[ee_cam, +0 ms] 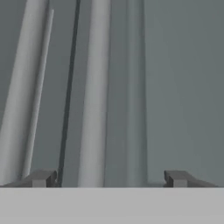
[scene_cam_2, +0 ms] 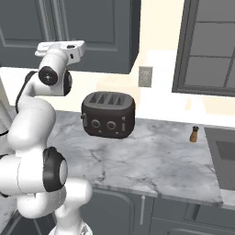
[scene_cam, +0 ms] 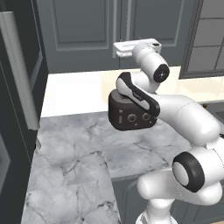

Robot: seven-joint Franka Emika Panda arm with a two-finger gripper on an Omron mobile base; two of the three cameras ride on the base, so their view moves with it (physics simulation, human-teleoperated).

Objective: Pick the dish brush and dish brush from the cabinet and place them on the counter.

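Facing the closed cabinet (ee_cam: 175, 87) doors, the hand (ee_cam: 109, 178) gapes wide — empty, a pale handle (ee_cam: 94, 96) between its fingertips.

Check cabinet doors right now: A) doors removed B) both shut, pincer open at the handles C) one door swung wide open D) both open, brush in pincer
B: in the hand view the two pale bar handles flank the closed seam of the cabinet, and the pincer has its tips spread wide with the right-hand handle between them; the left base view also shows the doors flush.
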